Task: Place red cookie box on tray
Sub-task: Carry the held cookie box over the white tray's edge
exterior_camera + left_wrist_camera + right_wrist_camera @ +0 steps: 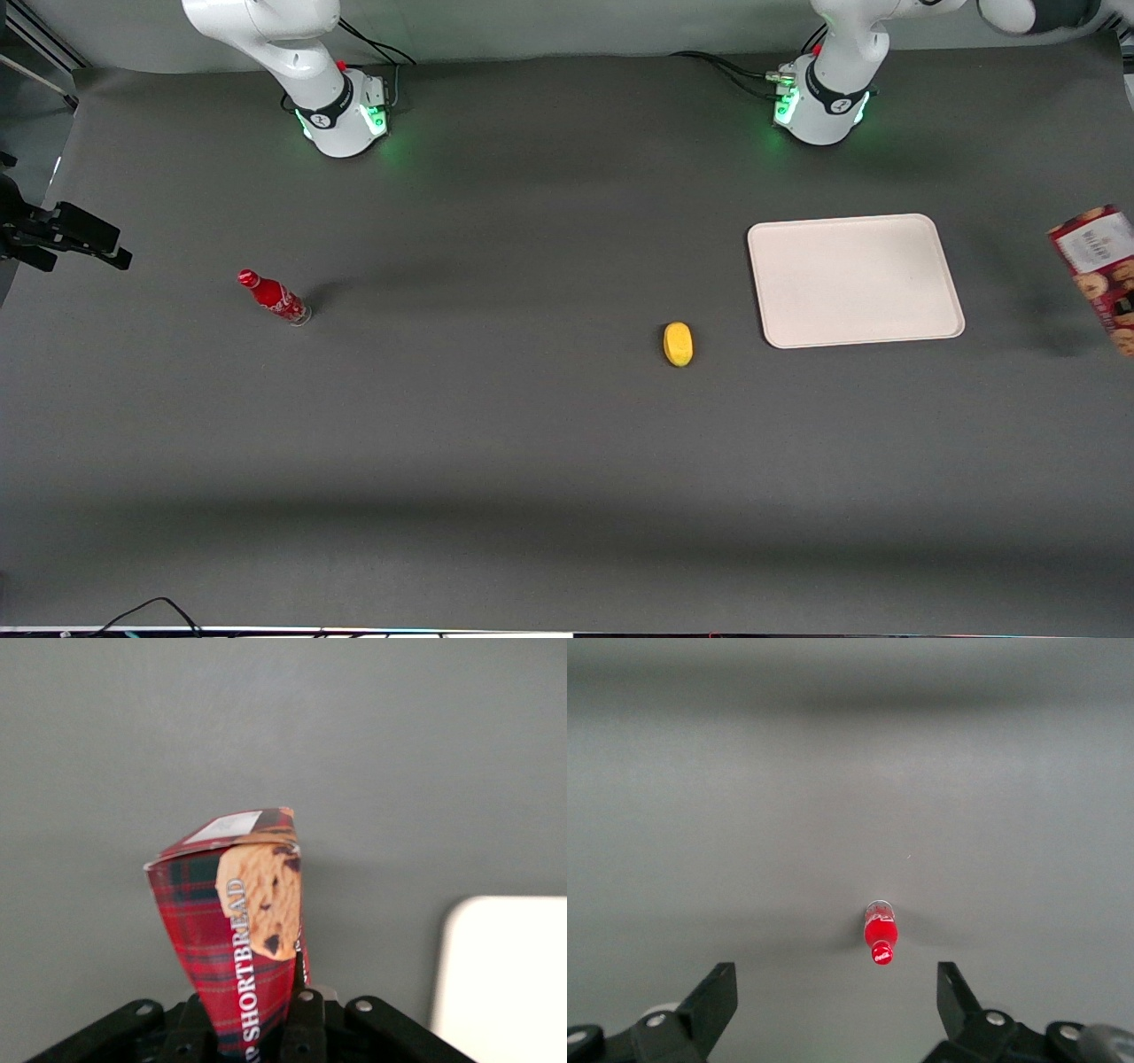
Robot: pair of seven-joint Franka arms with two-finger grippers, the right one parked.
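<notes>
The red cookie box (1097, 270) hangs tilted above the table at the working arm's end, its shadow on the cloth below it. In the left wrist view my gripper (251, 1028) is shut on the lower end of the red cookie box (235, 930), with its black fingers (306, 1019) pressed against the tartan sides. The white-label end points away from the gripper. The cream-white tray (855, 279) lies flat on the table beside the box, toward the middle of the table. A corner of the tray (505, 983) shows in the wrist view. In the front view the gripper itself is out of frame.
A small yellow object (678, 344) lies near the tray's corner, nearer the front camera. A small red bottle (275, 297) stands toward the parked arm's end, and the bottle (880, 939) also shows in the right wrist view. The parked arm's black gripper (62, 235) juts in at that table edge.
</notes>
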